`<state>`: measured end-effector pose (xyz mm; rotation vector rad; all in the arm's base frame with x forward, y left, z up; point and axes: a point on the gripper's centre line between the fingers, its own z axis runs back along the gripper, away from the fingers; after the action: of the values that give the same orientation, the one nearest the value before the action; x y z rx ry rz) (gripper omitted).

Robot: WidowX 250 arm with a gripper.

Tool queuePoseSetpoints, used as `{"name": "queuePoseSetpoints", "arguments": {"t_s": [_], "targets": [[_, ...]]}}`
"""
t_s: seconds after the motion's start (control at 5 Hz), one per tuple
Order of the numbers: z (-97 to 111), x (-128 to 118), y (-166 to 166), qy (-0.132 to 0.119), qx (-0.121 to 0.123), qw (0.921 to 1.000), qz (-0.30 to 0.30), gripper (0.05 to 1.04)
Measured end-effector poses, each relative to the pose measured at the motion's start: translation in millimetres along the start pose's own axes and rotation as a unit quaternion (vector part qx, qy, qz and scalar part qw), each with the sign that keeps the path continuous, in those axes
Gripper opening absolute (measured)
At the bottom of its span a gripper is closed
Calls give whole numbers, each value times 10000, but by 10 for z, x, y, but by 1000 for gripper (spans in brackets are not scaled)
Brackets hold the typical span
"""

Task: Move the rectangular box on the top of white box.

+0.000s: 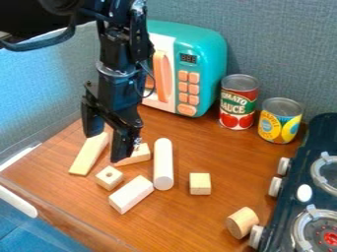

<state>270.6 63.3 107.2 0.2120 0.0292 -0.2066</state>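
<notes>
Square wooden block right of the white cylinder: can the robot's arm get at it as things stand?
Probably yes: nothing lies on the wooden block or touches it, though the gripper would likely cross over the white cylinder first.

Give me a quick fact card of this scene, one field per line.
Gripper: open robot gripper, above the table's left side
White pieces: rectangular block, long cylinder
Wood pieces: flat plank, holed cube, plain block, short cylinder, partly hidden block
Behind: toy microwave, red-labelled can, yellow-labelled can
Right edge: toy stove
On rectangular block: nothing
</notes>
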Motion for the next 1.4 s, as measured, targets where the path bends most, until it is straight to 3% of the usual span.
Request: {"name": "queuePoseSetpoints", "arguments": {"t_s": [0.2,0.6,0.8,1.0,1.2,1.4], "targets": [[-89,-6,-25,131,-68,9999,-87,1001],[-256,11,269,-113,-307,9984,-463,1001],[-329,94,404,48,-196,9983,-546,1001],[-583,222,553,214,-301,9965,-748,1001],[-651,413,629,51,-175,9929,-1176,1001],[-804,661,560,117,-103,9851,-1711,1001]]}}
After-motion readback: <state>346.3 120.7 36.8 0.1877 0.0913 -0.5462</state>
